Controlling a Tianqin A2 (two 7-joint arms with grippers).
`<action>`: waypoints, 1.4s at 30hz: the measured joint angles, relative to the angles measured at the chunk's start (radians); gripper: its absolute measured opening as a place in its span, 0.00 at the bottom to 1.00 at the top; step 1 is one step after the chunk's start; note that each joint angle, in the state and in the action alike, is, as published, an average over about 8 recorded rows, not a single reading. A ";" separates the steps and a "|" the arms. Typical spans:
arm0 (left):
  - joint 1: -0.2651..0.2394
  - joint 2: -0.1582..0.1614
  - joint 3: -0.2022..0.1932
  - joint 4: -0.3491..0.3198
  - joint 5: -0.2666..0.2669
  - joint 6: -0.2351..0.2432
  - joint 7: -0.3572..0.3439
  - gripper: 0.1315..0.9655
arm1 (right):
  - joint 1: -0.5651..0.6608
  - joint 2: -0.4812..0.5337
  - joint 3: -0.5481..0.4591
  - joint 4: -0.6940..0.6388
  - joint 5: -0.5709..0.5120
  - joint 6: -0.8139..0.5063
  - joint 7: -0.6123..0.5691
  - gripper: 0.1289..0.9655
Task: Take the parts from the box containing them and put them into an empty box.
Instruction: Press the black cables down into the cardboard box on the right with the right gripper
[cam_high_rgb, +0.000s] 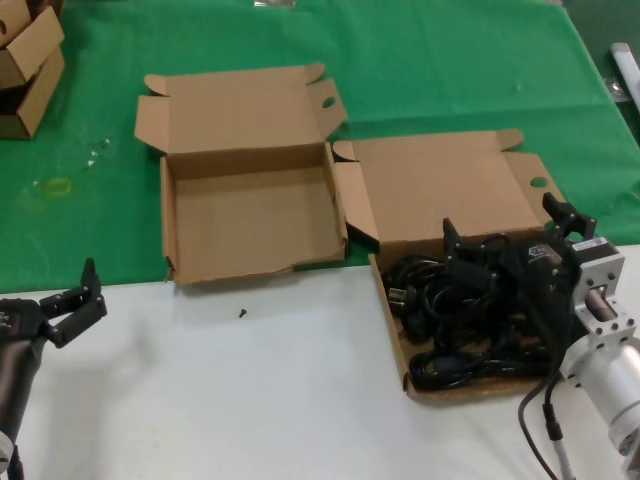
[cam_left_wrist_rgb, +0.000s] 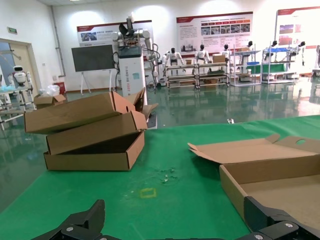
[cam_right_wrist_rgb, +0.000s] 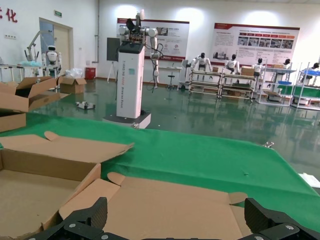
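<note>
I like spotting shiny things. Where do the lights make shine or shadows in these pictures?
Head view: the open left gripper throws a soft grey shadow on the white table. Left wrist view: the glossy green hall floor mirrors the ceiling lights. Right wrist view: the same floor reflects the shelves behind.

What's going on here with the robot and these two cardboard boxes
A two-armed robot is moving black power cords from the right-hand carton into the empty carton to its left. No cord has gone across yet: that box holds nothing. The right gripper is open, over the pile of cords at the far side of their box, holding nothing. The left gripper is open too, waiting well above the white table near the robot's left side.
</note>
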 joint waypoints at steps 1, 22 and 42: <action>0.000 0.000 0.000 0.000 0.000 0.000 0.000 1.00 | 0.000 0.000 0.000 0.000 0.000 0.000 0.000 1.00; 0.000 0.000 0.000 0.000 0.000 0.000 0.000 1.00 | 0.000 0.000 0.000 0.000 0.000 0.000 0.000 1.00; 0.000 0.000 0.000 0.000 0.000 0.000 0.000 0.84 | -0.005 0.073 -0.072 0.028 0.033 0.053 -0.014 1.00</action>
